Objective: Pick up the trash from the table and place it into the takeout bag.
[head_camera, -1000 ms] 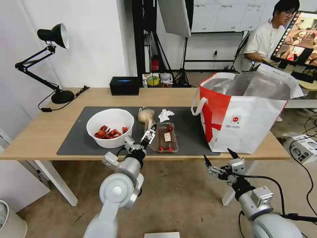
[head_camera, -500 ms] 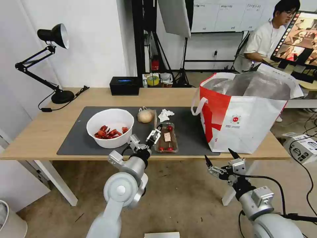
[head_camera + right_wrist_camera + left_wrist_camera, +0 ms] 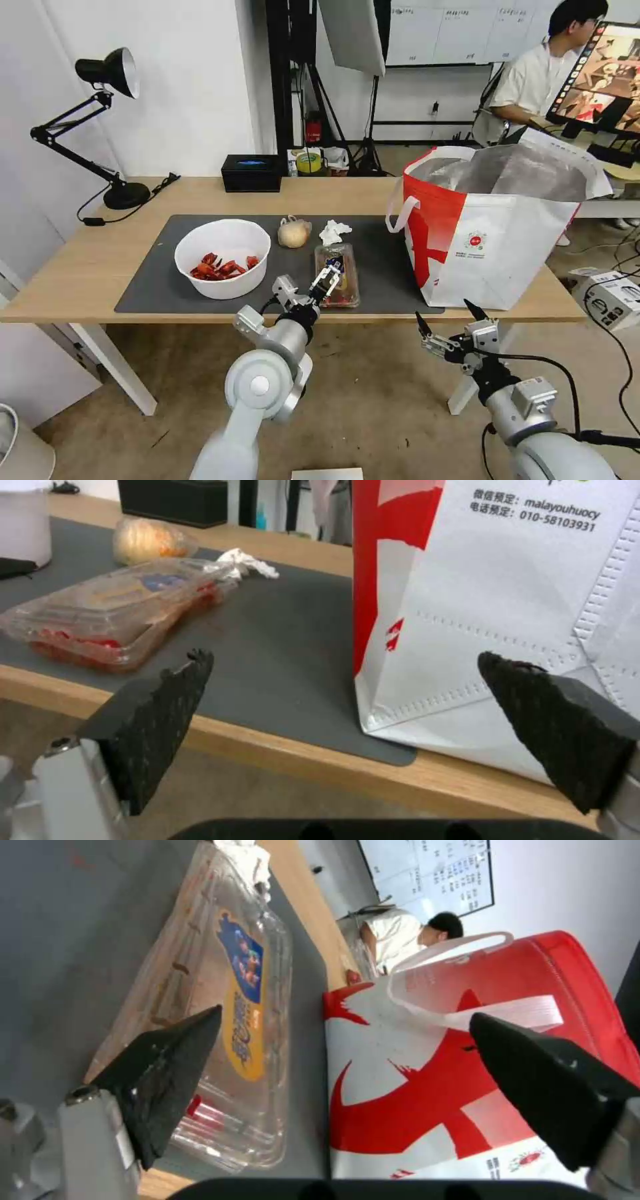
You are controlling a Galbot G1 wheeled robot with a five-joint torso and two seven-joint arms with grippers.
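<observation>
Left hand (image 3: 312, 285) hovering wide open at near end of clear tray (image 3: 337, 275), centre frame on grey mat (image 3: 147, 283); contact cannot be told. Right hand (image 3: 445, 323) waiting wide open, lower right, below desk (image 3: 80, 267) edge. Takeout bag (image 3: 493, 227) standing upright, right of tray.

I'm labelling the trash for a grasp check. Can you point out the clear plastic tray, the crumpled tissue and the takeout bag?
clear plastic tray (image 3: 117, 612), right wrist view, on its closed lid.
crumpled tissue (image 3: 333, 232), head view, on its white middle.
takeout bag (image 3: 507, 247), head view, on its white front wall.
</observation>
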